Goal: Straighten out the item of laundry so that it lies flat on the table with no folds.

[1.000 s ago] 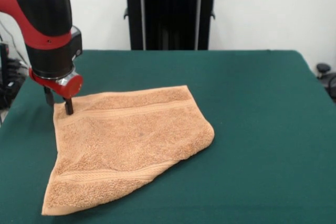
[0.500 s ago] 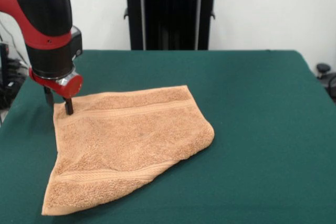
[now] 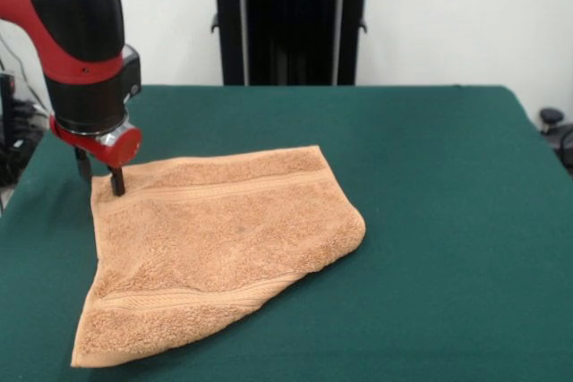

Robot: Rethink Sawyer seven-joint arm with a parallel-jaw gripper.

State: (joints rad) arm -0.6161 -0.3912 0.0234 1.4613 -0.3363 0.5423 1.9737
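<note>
The orange-tan towel (image 3: 215, 239) lies on the dark green table (image 3: 448, 185), left of the middle and reaching the near edge. Its right side ends in a rounded fold, so that part lies doubled and the outline is uneven. Woven bands run along its far and near edges. No tag shows. My gripper (image 3: 99, 178) is down at the towel's far left corner. Its jaws stand apart: one fingertip (image 3: 116, 182) rests on the towel's corner, the other (image 3: 82, 165) is just off the towel to the left. It is open and holds nothing.
The robot's black pedestal (image 3: 291, 20) stands behind the table's far edge. The red and black arm (image 3: 76, 33) comes down at the upper left. The table's left edge is close to the gripper.
</note>
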